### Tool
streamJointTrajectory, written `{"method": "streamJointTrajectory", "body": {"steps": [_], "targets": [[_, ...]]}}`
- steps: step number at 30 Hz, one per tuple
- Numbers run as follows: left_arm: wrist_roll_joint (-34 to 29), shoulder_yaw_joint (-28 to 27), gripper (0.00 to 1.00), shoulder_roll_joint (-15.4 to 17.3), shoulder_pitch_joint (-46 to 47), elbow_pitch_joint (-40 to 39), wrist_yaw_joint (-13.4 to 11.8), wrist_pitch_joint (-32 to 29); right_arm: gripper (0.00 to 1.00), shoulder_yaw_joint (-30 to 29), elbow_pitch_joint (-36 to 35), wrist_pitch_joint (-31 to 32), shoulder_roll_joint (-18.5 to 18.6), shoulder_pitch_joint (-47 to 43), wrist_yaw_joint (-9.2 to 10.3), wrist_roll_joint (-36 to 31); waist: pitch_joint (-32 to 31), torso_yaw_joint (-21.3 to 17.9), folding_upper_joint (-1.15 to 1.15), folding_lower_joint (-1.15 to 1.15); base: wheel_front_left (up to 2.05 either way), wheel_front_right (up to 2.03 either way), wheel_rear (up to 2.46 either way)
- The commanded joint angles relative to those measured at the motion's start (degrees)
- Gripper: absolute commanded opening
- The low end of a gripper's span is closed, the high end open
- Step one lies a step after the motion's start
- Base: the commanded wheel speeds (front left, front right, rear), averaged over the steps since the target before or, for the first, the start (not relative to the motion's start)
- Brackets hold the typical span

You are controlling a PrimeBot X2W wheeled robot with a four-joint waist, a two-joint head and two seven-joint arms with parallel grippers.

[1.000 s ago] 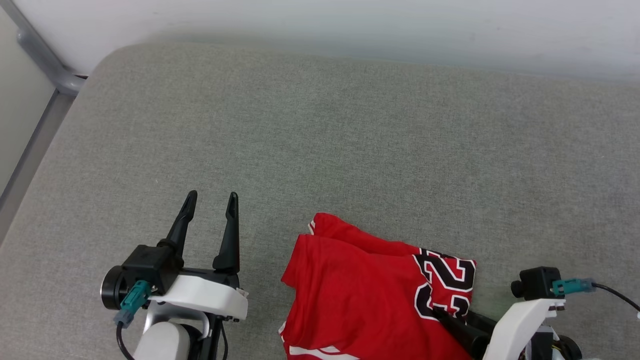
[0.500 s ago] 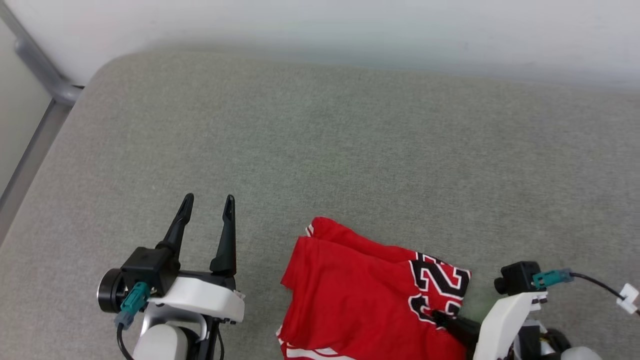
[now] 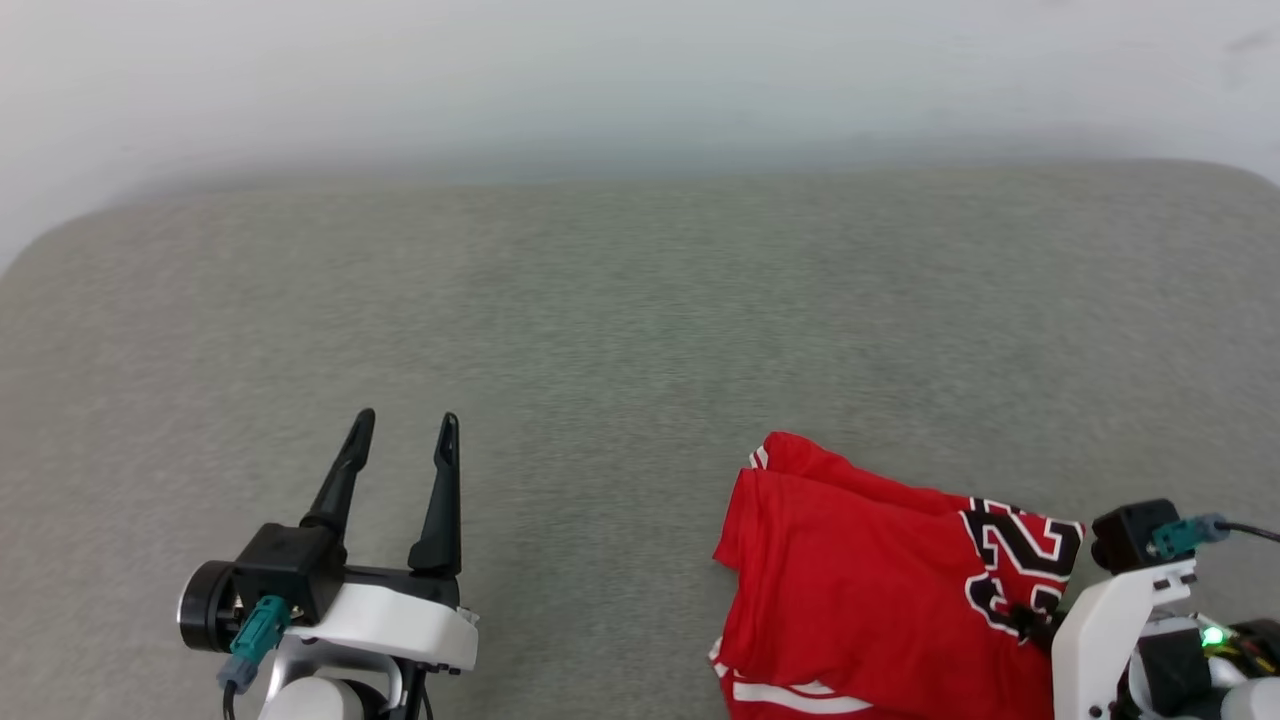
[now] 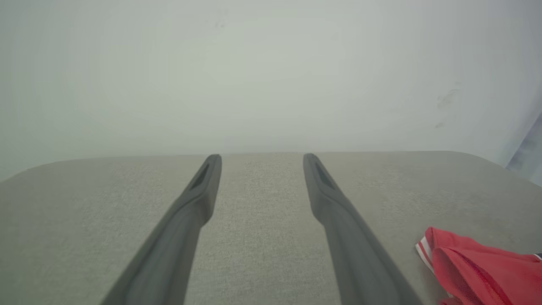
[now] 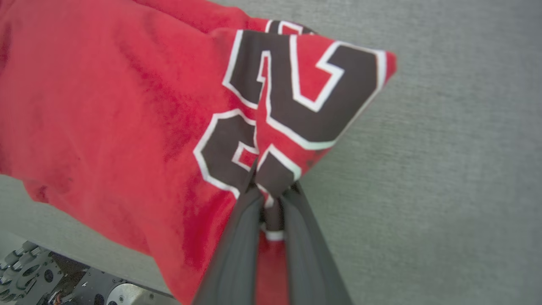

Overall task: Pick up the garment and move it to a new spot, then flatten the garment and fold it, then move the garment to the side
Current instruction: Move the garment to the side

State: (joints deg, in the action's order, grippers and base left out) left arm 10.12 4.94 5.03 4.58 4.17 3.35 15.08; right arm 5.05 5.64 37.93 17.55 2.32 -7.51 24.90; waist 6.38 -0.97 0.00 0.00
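1. Right gripper (image 5: 271,188): the jaws are pinched almost together on a small bunch of the garment (image 5: 106,106), right at the black lettering (image 5: 296,93).
2. Left gripper (image 3: 400,430): the fingers are spread wide with nothing between them. It hovers over bare grey cushion (image 3: 600,300), well apart from the shirt.
3. The garment lies rumpled and doubled over at the lower right of the head view. It is on the cushion near the front edge, just ahead of the right arm.
4. Risk: the bite is thin, only a fold of cloth at the fingertips. If the fabric drags on the cushion during the lift, it likely slides out.
5. Risk: I can't tell how many layers are in the pinch. If it's only the top one, the shirt peels open and swings instead of coming up as one piece.
6. Risk: a single-point lift lets the rest hang bunched and twist. That makes flattening harder at the new spot.
7. Risk: the near hem with the white stripe (image 3: 790,690) sits close to the cushion edge, and the right wrist view shows robot hardware just beyond it. A low carry could snag it there or drag it off the front.
8. Risk: if the left arm comes across for a second grip, the two arms converge near the same corner. Collision is possible, so pick a far edge.
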Motion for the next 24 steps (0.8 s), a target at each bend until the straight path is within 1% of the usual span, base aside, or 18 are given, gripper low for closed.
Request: {"method": "streamJointTrajectory", "body": {"steps": [1,6,11,16,24], "targets": [[-0.3,-0.4,1.0,0.2,0.0,-0.9,-0.1,0.1,0.0,-0.1,-0.6,0.0,0.8,1.4,0.04,-1.1,0.7,-4.8,0.0,0.0,0.0,0.0,0.0],[-0.9,-0.8,1.0,0.9,1.6,-2.7,0.1,0.1,0.0,0.1,0.4,-1.4,1.6,6.1,0.04,-2.2,4.4,-10.0,0.0,0.0,0.0,0.0,0.0],[-1.4,-0.5,1.0,2.2,5.1,-4.7,0.9,0.1,0.0,-0.3,1.3,-3.7,2.8,13.8,0.04,-4.5,10.7,-12.8,0.0,0.0,0.0,0.0,0.0],[-1.7,0.1,1.0,3.0,8.4,-6.5,1.3,0.1,0.0,-2.9,3.0,-4.6,5.1,19.3,0.06,-6.8,14.9,-13.5,0.0,0.0,0.0,0.0,0.0],[-2.5,2.5,1.0,4.2,14.1,-11.0,2.1,-0.9,0.0,-12.3,8.6,-4.7,11.7,27.0,0.07,-12.5,23.3,-12.7,0.0,0.0,0.0,0.0,0.0]]}}
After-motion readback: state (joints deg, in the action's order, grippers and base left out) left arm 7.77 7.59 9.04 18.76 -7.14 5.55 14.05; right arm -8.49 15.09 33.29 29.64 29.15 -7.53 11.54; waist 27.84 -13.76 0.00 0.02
